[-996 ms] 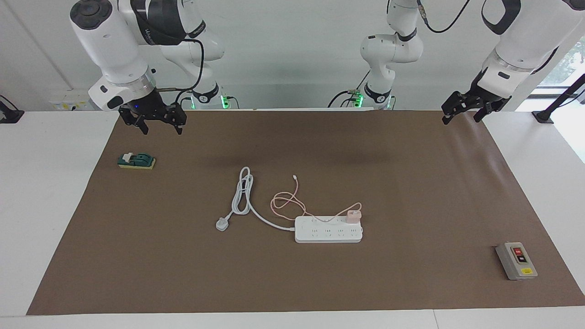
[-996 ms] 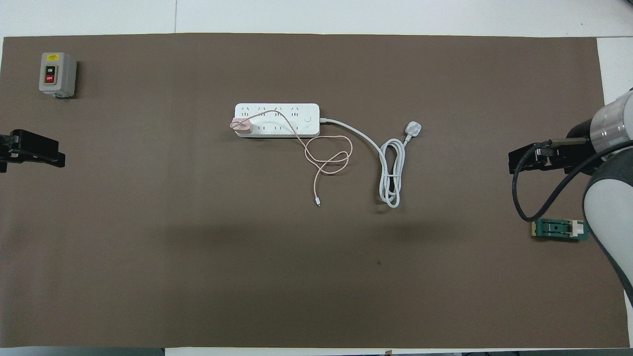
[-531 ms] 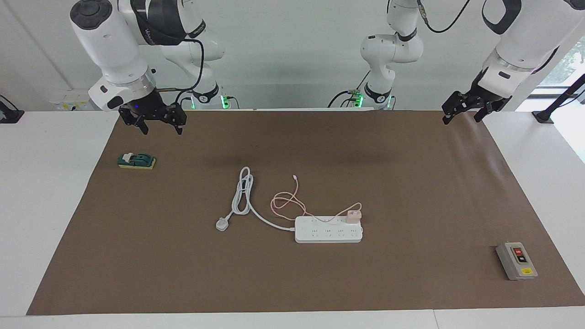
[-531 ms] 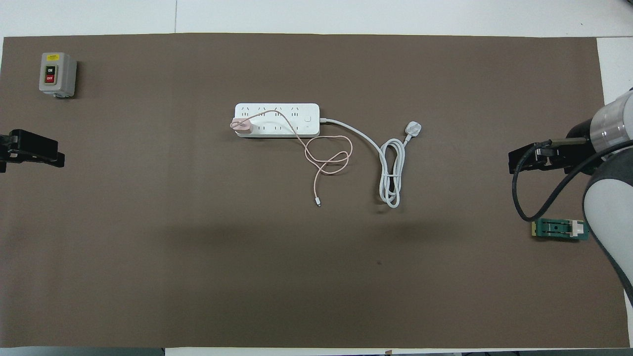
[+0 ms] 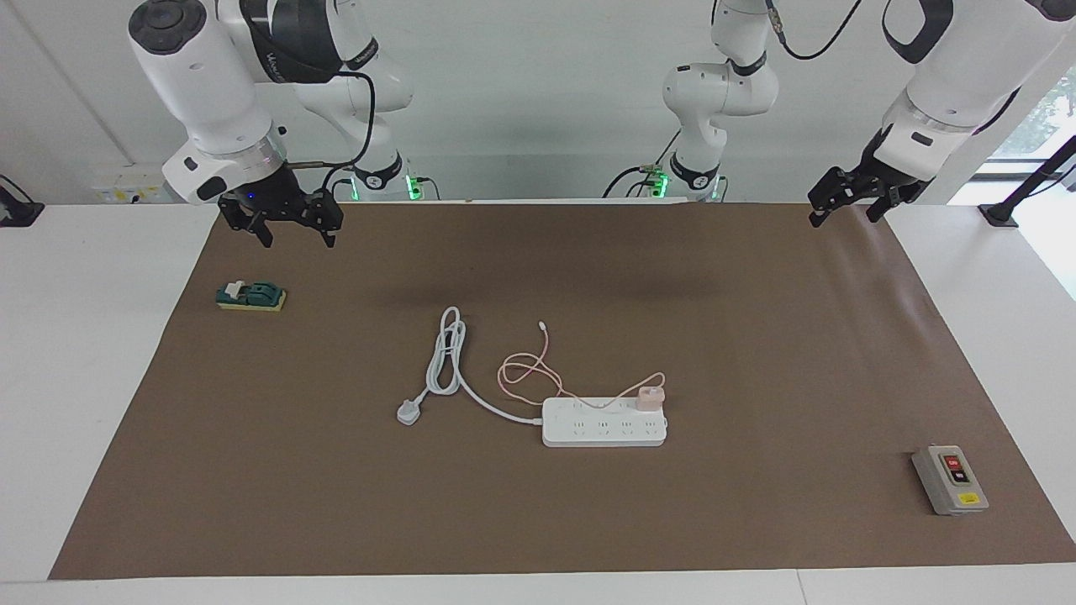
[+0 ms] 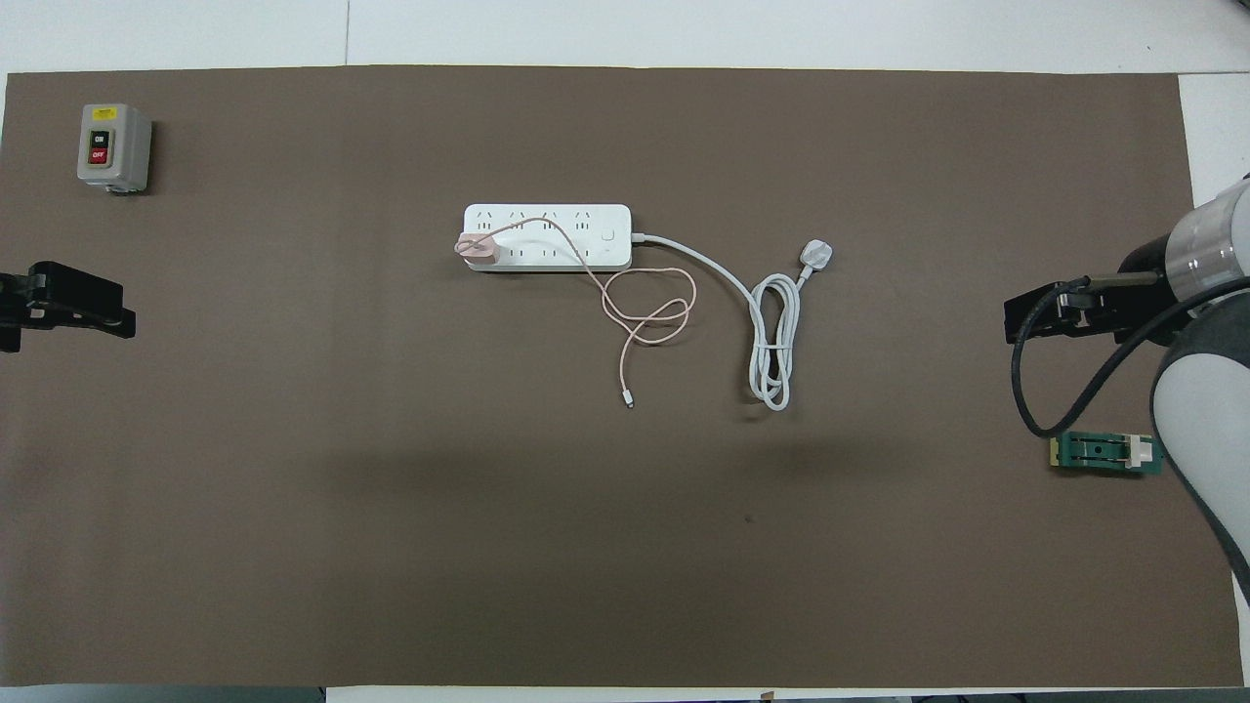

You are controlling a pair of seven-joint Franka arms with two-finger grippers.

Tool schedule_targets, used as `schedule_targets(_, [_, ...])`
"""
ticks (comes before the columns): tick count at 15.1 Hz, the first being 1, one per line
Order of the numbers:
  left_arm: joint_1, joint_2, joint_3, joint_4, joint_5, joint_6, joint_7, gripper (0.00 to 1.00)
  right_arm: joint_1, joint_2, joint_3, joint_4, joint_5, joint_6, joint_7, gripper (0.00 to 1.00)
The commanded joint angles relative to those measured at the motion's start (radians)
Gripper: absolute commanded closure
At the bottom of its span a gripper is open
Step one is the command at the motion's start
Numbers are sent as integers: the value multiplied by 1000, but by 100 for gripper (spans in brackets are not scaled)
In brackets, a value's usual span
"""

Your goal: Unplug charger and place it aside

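Observation:
The charger [image 5: 650, 397] is a small pale pink cube plugged into the white power strip [image 5: 603, 430], at the strip's end toward the left arm's end of the table. Its thin pink cable [image 5: 528, 370] loops on the mat on the side nearer to the robots. In the overhead view the charger [image 6: 477, 250] sits on the strip [image 6: 532, 258], with the cable [image 6: 646, 314] coiled beside it. My right gripper [image 5: 296, 232] is open and empty, raised over the mat's right end. My left gripper [image 5: 843, 212] is open and empty, raised over the mat's left end.
The strip's thick white cord [image 5: 445, 357] and plug [image 5: 408, 412] lie toward the right arm's end. A green block [image 5: 250, 296] lies under the right gripper's area. A grey on/off switch box [image 5: 950, 480] stands at the corner farthest from the robots, at the left arm's end.
My left gripper has shifted slightly toward the middle of the table. The right arm, the charger and the strip have not moved.

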Motion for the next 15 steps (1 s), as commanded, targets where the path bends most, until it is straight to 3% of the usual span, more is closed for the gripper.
schedule_targets(1, [16, -61, -10, -90, -14, 18, -96, 0, -14, -11, 9, -4, -15, -15, -20, 0])
schedule_targets(4, [1, -69, -11, -110, -15, 64, -234, 0, -14, -11, 9, -4, -15, -15, -20, 0])
schedule_targets(8, [-29, -79, -16, -186, -22, 170, -562, 0, -27, -11, 9, -4, -15, -15, -20, 0])
schedule_targets(10, [-29, -66, -16, -190, -99, 222, -712, 0, -28, -13, 9, -7, -15, -15, -26, 0])
schedule_targets(15, [-119, 60, -16, -192, -103, 348, -1116, 0, -56, -8, 9, -4, -14, 22, 109, 0])
